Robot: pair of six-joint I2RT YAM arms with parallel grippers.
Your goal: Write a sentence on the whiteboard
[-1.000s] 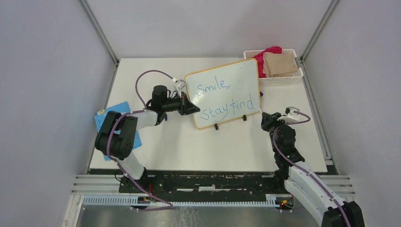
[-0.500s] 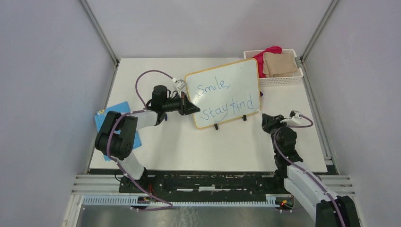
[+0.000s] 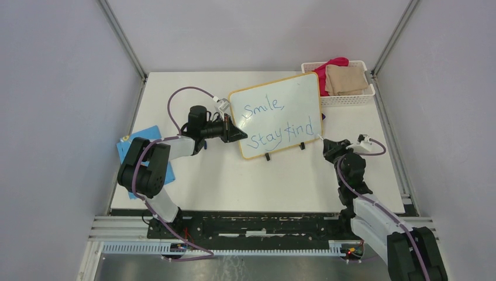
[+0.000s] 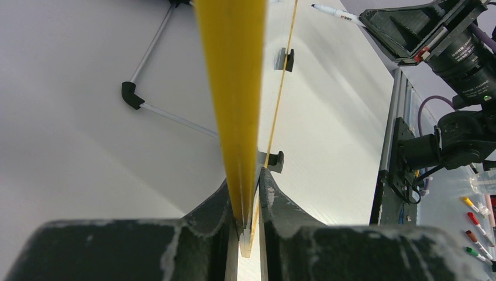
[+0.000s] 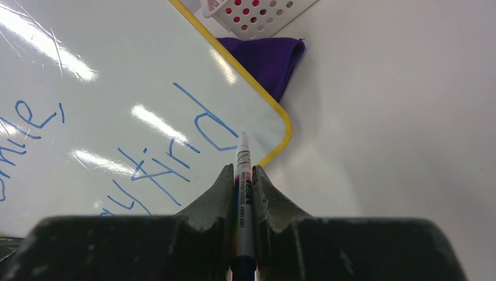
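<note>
Toward the table's (image 3: 234, 187) near right edge, held a marker (image 5: 242, 155) clamped in the right gripper (image 5: 243, 172), tip by the whiteboard's (image 3: 298, 93) near right corner, contact unclear. Read as finished, judging by the sentence (image 3: 283, 133) "Smile, Stay kind"; left only pulling away. Mid-table, pinched the board's left edge in the left gripper (image 4: 247, 182). Showed open room along the near edge; crowded the far right corner with a basket (image 3: 351, 99) and purple cloth (image 5: 263, 58).

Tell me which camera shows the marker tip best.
Right wrist: the marker fills the centre, clamped in the right tool, tip by the whiteboard corner. Left wrist shows it small and distant; top external barely a sliver.
</note>
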